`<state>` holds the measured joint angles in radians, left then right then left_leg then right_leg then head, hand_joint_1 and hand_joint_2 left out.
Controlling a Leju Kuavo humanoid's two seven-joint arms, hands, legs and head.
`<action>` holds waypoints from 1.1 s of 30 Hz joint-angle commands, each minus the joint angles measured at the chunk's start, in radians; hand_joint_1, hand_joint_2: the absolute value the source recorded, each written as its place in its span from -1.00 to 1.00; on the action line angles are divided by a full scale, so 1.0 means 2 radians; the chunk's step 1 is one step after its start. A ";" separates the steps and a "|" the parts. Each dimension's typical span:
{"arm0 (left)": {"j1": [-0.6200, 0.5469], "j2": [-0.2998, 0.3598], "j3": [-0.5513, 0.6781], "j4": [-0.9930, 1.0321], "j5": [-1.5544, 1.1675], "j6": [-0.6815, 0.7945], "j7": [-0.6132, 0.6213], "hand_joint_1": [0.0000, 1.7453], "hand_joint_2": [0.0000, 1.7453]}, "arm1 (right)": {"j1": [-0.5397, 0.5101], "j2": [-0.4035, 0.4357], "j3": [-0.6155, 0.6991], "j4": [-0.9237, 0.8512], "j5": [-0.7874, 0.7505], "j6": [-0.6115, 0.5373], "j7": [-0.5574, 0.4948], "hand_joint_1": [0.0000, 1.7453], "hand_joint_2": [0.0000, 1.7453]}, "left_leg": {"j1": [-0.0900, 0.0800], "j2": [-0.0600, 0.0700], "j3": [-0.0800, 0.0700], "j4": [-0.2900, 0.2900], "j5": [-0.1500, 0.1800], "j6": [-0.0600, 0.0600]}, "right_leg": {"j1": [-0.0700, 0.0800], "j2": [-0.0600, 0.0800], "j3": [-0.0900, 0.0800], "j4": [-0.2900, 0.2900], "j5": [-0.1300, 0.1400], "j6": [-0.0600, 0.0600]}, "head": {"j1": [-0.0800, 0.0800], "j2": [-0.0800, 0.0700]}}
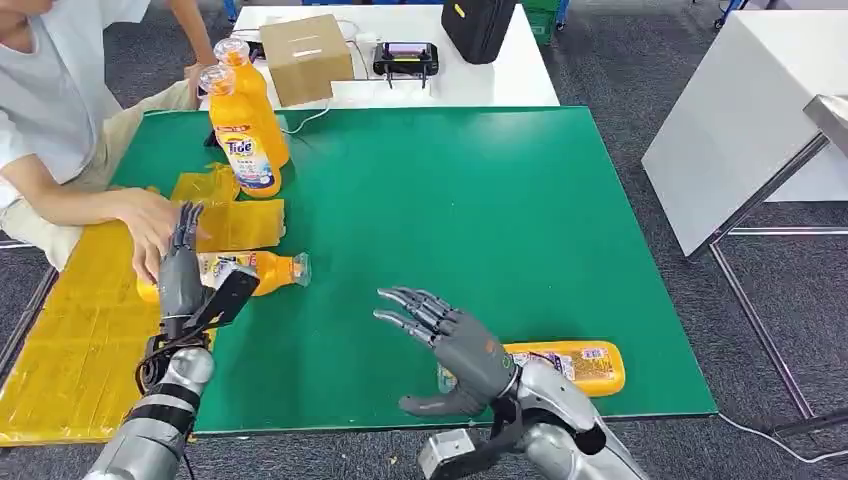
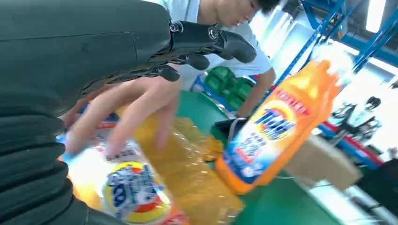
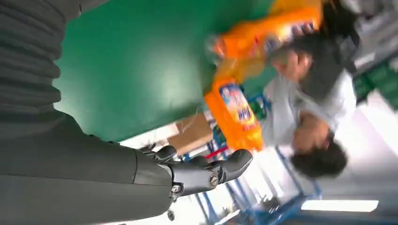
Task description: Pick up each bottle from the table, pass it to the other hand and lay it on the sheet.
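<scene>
Both my left hand (image 1: 181, 268) and right hand (image 1: 455, 345) hang open-fingered, so I should wait clear until the person's hand (image 1: 150, 225) leaves the lying bottle (image 1: 262, 270) on the sheet (image 1: 70, 330)

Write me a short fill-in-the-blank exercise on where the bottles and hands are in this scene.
1. Two Tide bottles stand ___ at the table's far left.
2. The bottle behind the right hand lies on the ___ table cover.
3. A person's hand rests on the ___ sheet.
4. The left hand hovers over a ___ bottle.

Missing words: upright; green; yellow; lying
</scene>
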<state>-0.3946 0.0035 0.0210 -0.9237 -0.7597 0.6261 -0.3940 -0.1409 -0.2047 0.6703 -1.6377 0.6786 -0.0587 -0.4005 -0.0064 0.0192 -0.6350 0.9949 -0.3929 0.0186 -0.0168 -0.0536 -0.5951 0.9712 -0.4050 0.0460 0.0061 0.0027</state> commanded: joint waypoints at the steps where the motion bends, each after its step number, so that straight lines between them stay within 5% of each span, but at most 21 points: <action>1: 0.066 -0.018 -0.004 -0.129 0.048 -0.038 0.000 -1.00 1.00 | 0.029 -0.070 -0.019 0.062 0.062 -0.023 0.029 -1.00 1.00 | 0.001 -0.001 0.003 0.000 -0.002 -0.001 | 0.000 0.002 0.004 -0.001 -0.001 -0.001 | 0.000 0.000; 13: 0.096 -0.026 -0.013 -0.170 0.073 -0.067 0.001 -1.00 1.00 | 0.054 -0.047 -0.078 0.082 0.132 -0.056 0.096 -1.00 1.00 | 0.001 -0.001 0.002 0.000 -0.001 -0.001 | 0.001 0.002 0.002 -0.001 -0.001 -0.001 | 0.000 0.000; 17: 0.106 -0.032 -0.009 -0.175 0.077 -0.072 0.009 -1.00 1.00 | 0.064 0.007 -0.119 0.067 0.183 -0.106 0.153 -1.00 1.00 | 0.000 0.000 0.001 0.000 -0.001 0.000 | 0.000 0.001 0.001 -0.001 0.000 -0.001 | 0.000 0.000; 33: 0.115 -0.040 -0.029 -0.211 0.079 -0.089 0.020 -1.00 1.00 | 0.068 0.019 -0.167 0.114 0.268 -0.100 0.219 -1.00 1.00 | 0.001 0.000 0.001 0.000 -0.001 0.000 | 0.000 0.001 0.001 -0.001 -0.001 -0.001 | 0.000 0.000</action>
<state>-0.1555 -0.0664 -0.0092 -1.3413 -0.6084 0.4581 -0.3647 -0.0003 -0.1938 0.3967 -1.5141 1.2143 -0.2674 0.0298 -0.0065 0.0194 -0.6360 0.9949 -0.3935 0.0185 -0.0168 -0.0534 -0.5964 0.9711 -0.4052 0.0461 0.0057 0.0027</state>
